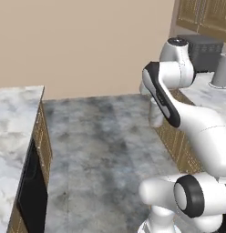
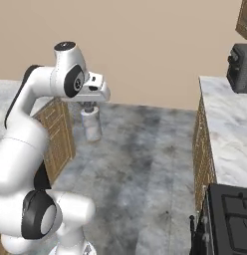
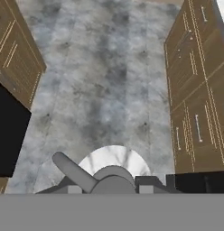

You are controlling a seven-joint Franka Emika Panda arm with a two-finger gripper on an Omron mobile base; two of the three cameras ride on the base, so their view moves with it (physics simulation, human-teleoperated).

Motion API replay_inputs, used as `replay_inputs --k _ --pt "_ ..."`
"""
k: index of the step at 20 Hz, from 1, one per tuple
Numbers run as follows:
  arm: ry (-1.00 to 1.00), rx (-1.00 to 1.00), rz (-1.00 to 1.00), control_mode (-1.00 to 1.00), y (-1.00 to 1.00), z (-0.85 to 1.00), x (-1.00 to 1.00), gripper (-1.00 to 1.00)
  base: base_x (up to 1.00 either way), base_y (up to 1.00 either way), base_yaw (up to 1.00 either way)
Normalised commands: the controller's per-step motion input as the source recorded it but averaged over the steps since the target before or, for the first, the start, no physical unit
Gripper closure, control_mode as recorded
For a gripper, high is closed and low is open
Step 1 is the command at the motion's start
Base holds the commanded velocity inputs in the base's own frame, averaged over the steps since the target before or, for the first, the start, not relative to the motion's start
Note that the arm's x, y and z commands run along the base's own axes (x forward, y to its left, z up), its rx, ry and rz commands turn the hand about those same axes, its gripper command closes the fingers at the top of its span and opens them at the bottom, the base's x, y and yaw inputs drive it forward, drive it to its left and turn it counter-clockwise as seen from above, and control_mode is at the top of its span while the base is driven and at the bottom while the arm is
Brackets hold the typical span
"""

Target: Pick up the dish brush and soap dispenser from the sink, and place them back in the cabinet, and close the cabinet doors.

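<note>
My gripper (image 2: 89,106) is shut on the soap dispenser (image 2: 91,127), a grey-white marbled bottle that hangs upright below the hand, above the grey floor between two counter runs. In the left base view the soap dispenser (image 1: 156,114) shows just past my forearm. From the hand view I look down on the soap dispenser (image 3: 128,160): its round marbled top, with the grey pump spout pointing to the upper left. The dish brush and the sink are out of view.
A marble counter (image 1: 14,118) with a black appliance front (image 1: 33,191) runs along the left. The other counter (image 2: 225,129) carries a dark appliance (image 2: 240,62) and a cooktop (image 2: 230,209). Brown drawer units (image 3: 195,90) flank the open floor (image 1: 105,145).
</note>
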Motion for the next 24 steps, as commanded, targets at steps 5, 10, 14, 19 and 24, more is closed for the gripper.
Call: replay_inputs --k 5,10,14,19,24 --pt "0.00 0.00 0.00 1.00 0.00 0.00 0.00 1.00 0.16 0.07 -0.70" --pt "0.00 0.00 0.00 1.00 0.00 0.00 0.00 1.00 0.16 0.07 -0.65" --pt "0.00 0.00 0.00 1.00 0.00 0.00 0.00 1.00 0.14 0.06 -0.63" --pt "0.00 0.00 0.00 1.00 0.00 0.00 0.00 1.00 0.06 0.00 -0.62" --pt "0.00 0.00 0.00 1.00 0.00 0.00 0.00 1.00 0.00 0.00 -0.60"
